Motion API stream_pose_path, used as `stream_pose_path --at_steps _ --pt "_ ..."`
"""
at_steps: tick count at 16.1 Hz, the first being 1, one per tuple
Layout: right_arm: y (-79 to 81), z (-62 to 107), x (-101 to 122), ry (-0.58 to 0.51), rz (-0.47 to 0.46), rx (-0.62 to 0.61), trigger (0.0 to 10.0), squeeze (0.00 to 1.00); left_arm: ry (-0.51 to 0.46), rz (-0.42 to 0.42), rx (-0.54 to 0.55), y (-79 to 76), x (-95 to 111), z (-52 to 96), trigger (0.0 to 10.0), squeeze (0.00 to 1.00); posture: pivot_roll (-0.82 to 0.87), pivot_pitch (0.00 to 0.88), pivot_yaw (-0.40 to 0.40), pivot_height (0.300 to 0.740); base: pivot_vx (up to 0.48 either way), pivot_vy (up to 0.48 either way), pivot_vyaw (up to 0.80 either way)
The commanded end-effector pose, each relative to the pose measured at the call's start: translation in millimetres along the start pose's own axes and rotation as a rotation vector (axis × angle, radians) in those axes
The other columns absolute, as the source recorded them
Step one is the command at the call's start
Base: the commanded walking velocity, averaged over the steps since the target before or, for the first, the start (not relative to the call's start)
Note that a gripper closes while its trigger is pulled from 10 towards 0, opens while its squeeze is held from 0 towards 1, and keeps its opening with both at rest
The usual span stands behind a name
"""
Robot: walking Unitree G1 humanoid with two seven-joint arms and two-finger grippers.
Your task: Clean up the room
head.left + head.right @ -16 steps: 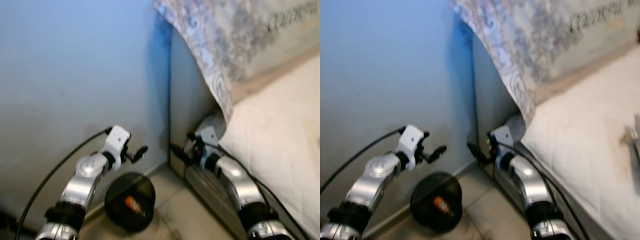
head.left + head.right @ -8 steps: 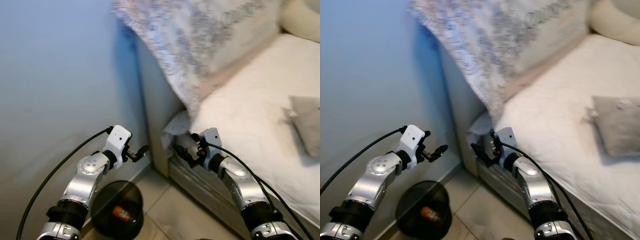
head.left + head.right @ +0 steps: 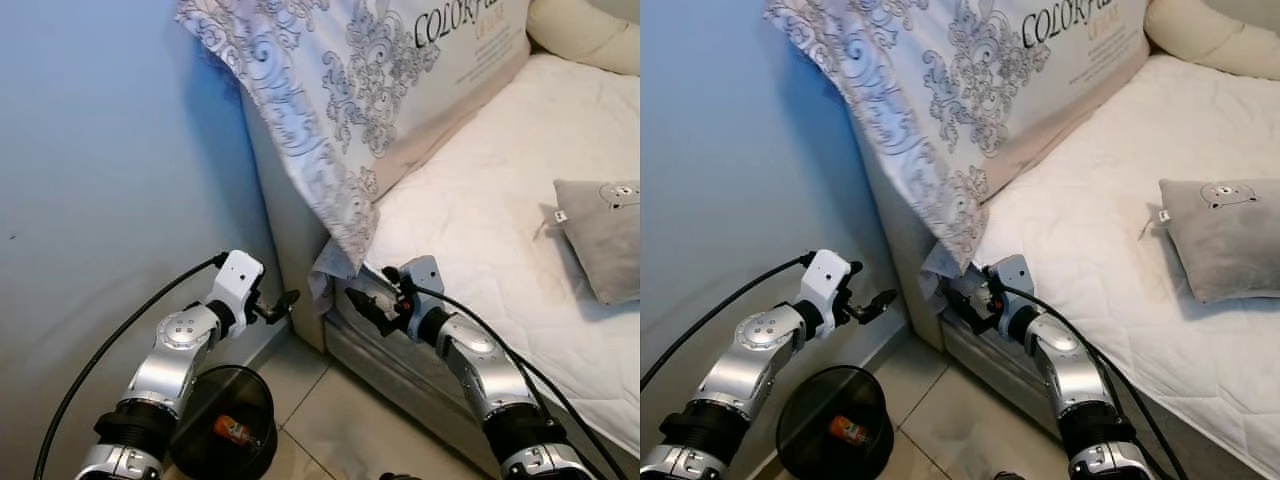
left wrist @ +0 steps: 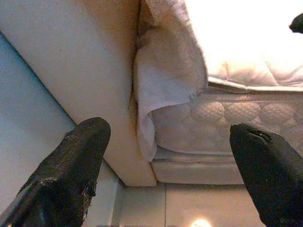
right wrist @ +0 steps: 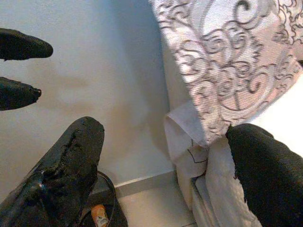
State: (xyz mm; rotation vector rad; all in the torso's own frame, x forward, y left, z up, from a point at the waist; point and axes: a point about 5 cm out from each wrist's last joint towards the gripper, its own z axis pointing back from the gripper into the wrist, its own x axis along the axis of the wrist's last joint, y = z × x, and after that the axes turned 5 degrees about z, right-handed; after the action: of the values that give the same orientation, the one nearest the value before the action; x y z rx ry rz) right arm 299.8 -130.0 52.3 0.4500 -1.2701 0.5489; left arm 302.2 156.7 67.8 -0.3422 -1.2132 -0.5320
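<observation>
A round black bin (image 3: 222, 436) stands on the tiled floor by the blue wall, with a small orange item (image 3: 230, 431) inside it. My left gripper (image 3: 283, 303) hovers open above the bin, pointing at the bed's corner. My right gripper (image 3: 356, 302) is open too and empty, held close to the mattress edge (image 3: 420, 350) and facing the left one. In the right wrist view, the bin (image 5: 102, 213) lies below, between its fingers (image 5: 71, 165). The left wrist view looks at a loose white sheet corner (image 4: 156, 109).
A large patterned pillow (image 3: 350, 90) leans at the head of the bed and overhangs the corner. On the white mattress (image 3: 480, 200) lie a grey cushion (image 3: 600, 235) and a cream pillow (image 3: 580, 30). The floor strip (image 3: 330, 420) between wall and bed is narrow.
The camera has swung right and steadied, so the bed and the grey cushion have come into view. Both arms have swung with it, grippers still open.
</observation>
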Motion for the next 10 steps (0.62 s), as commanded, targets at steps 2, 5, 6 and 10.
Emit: stream_pose_path --at_steps 2,5,6,10 --pt "2.4 -0.1 -1.3 -0.002 -0.009 0.012 10.0 0.00 0.007 -0.008 0.005 1.1 -1.0 0.2 10.0 0.00 -0.04 0.000 0.100 0.740 0.000 0.000 -0.80" --pt "2.6 1.3 -3.0 0.000 -0.014 0.007 10.0 0.00 0.006 -0.013 0.004 0.4 -1.8 0.7 10.0 0.00 -0.04 0.000 0.100 0.740 0.000 0.000 -0.80" --pt "1.5 1.6 -3.5 0.001 -0.019 -0.003 10.0 0.00 0.006 -0.013 0.003 0.2 -1.9 0.8 10.0 0.00 -0.04 0.000 0.100 0.740 0.000 0.000 -0.80" --pt "-3.8 2.2 -5.1 0.006 -0.024 -0.059 10.0 0.00 -0.003 -0.012 0.009 0.7 -1.6 0.5 10.0 0.00 -0.04 0.000 0.097 0.740 0.000 0.000 -0.80"
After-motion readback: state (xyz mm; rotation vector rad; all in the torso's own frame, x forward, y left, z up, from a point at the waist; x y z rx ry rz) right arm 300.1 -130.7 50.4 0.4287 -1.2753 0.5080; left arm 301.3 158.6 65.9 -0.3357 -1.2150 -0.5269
